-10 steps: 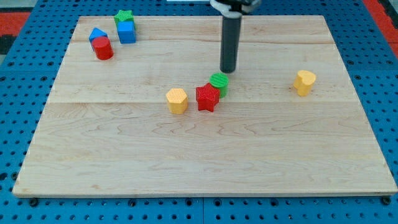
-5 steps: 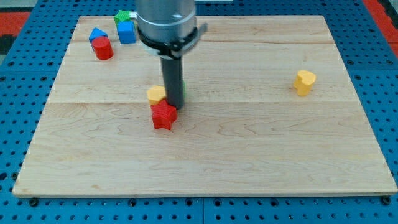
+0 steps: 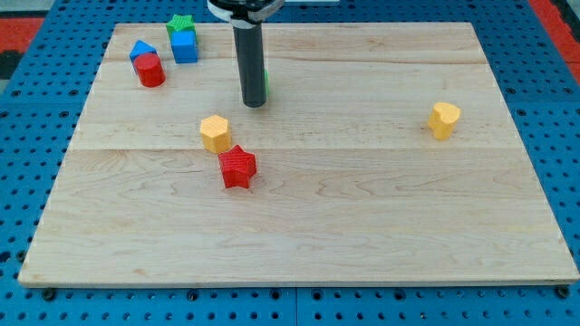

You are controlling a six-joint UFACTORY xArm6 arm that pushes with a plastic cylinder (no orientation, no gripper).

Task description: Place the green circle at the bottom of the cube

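Observation:
My tip [image 3: 254,103] rests on the board in the upper middle. The green circle [image 3: 265,83] is almost fully hidden behind the rod; only a green sliver shows at the rod's right edge. The blue cube [image 3: 185,46] stands at the upper left, far to the left of my tip. A green star [image 3: 180,23] touches the cube's top side.
A red cylinder [image 3: 149,70] and a blue triangular block [image 3: 141,49] sit left of the cube. A yellow hexagon [image 3: 216,133] and a red star [image 3: 237,167] lie below my tip. Another yellow block [image 3: 443,119] sits at the right on the wooden board [image 3: 362,226].
The rod moved left, then up the board. The green circle went with it, up from beside the red star. The yellow hexagon and red star were shoved left.

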